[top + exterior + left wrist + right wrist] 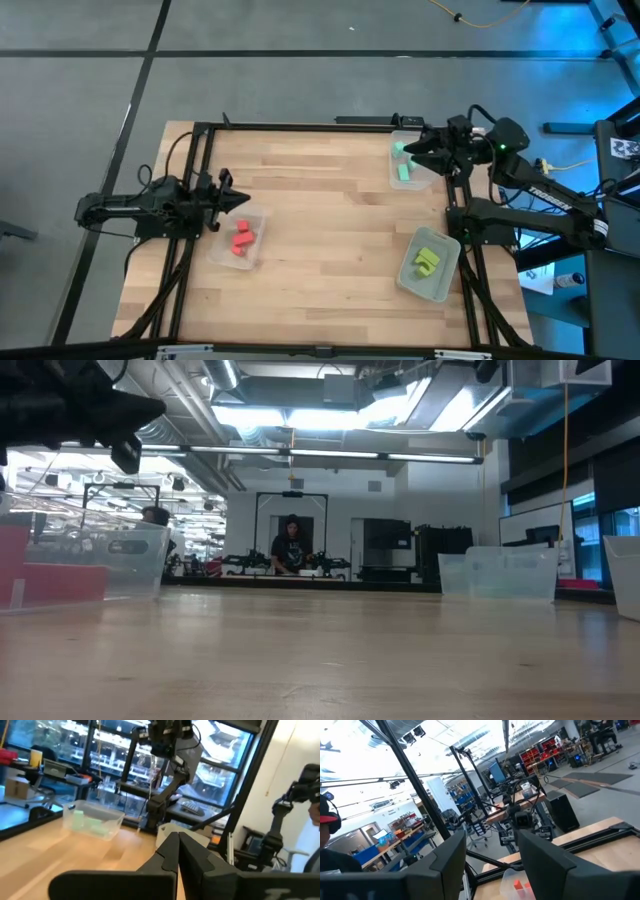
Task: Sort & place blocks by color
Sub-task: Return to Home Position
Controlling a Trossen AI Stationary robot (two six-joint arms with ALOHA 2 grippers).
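Since every block now lies in a tray, the sorting looks done and what remains is for the arms to draw back. Seen from above, the red blocks [242,238] sit in a tray [262,218] at 9 o'clock on the worktop [320,210]. The mint blocks [404,168] are in a second tray [393,180] at 2 o'clock. The yellow-green blocks [428,261] are bunched in a third tray [412,288] at 4 o'clock.

The left tool [238,201] hangs just beside the red tray's 11 o'clock corner; its wrist view shows the two fingers pressed together with nothing between them. The right tool [405,150] hovers over the mint tray, fingers spread wide and empty in its own wrist view.

As for handling, the blocks look solid, stiff and very light, each far smaller than either tool, so little squeeze should be needed and crushing seems unlikely. Their faces appear smooth, which suggests a pinch near an edge could let one twist or pop free. Should one need moving again, the best hold is probably across two opposite flat sides, centred on the block, coming straight down from above. Within each tray the blocks lie close together, some touching, so the fingers have scant room between neighbours and tray walls. The thin trays are likely light enough to slide if nudged.
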